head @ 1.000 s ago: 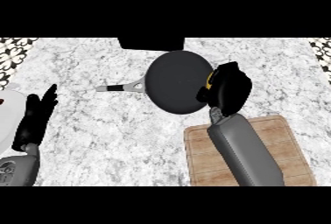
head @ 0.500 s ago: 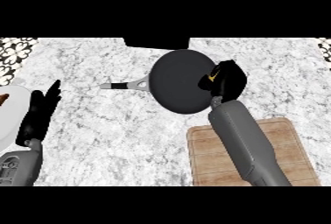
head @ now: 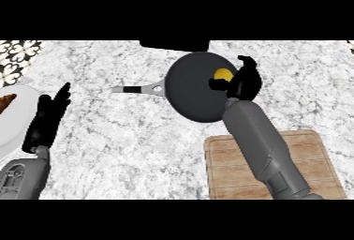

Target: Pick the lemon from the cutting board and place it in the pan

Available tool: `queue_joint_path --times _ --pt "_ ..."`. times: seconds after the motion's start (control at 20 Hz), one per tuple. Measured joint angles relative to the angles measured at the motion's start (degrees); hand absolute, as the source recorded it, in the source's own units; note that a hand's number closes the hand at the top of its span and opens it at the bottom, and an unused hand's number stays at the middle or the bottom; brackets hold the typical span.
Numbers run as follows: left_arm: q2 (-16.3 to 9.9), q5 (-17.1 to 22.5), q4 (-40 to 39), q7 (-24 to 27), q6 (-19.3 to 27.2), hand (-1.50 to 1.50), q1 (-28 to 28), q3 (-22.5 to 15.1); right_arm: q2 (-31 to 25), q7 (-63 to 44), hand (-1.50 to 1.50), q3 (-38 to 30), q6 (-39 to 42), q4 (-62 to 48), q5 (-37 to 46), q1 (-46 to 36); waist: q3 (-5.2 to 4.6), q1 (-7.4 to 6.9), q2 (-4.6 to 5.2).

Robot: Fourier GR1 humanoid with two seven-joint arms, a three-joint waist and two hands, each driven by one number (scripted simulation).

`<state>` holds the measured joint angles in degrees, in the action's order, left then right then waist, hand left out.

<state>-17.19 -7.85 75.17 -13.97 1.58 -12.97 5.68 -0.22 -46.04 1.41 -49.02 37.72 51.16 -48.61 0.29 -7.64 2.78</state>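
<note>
**Status: lemon over the pan, release under way**

We are late in the task. The lemon (head: 222, 74) is off the cutting board (head: 318, 159) and sits within the outline of the pan (head: 190, 91), toward the pan's far right side. The board, at the near right of the counter (head: 124, 140), carries nothing that we can see; our right forearm crosses its left part.

Our right hand (head: 243, 83) lies over the pan's right rim, just beside the lemon. A finger or thumb reaches up on the far side and a short dark part projects left below the fruit, so the fingers look curled about its right side. We judge that the hand is letting go of the lemon, but we cannot tell whether the fruit already rests on the pan's floor or hangs just above it.

Our left hand (head: 47, 119) rests at the left of the view, fingers straight, together and pointing far. It touches nothing. A white plate (head: 15, 126) lies just to its left, partly out of view.

The pan's handle (head: 137, 89) points left, well apart from both hands.

Done, as we judge it:
1. Lemon picked from the board.
2. Lemon carried to the pan.

Left to do:
1. Confirm the lemon is seated on the pan's floor.
2. Finish opening the right fingers.
3. Withdraw the right hand without nudging the rim.
</note>
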Motion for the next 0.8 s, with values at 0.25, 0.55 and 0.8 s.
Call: queue_joint_path --times 0.25,0.55,0.8 --pt "-0.3 -0.1 -1.1 -0.1 -0.1 0.0 -1.2 0.3 0.0 6.9 -1.5 -1.3 -6.9 -3.0 -4.4 -1.6 0.01 0.03 0.07" --pt "-0.2 -0.1 -1.9 0.4 -0.2 0.0 -0.8 0.5 -0.1 13.5 -1.5 -3.5 -15.0 -5.3 -7.6 -3.4 -0.04 0.58 -0.24" --pt "-0.6 -0.3 -2.4 0.6 0.4 0.0 -0.1 1.3 -0.2 16.0 -1.5 -4.1 -20.5 -7.0 -11.1 -4.2 -0.13 2.0 -1.05"
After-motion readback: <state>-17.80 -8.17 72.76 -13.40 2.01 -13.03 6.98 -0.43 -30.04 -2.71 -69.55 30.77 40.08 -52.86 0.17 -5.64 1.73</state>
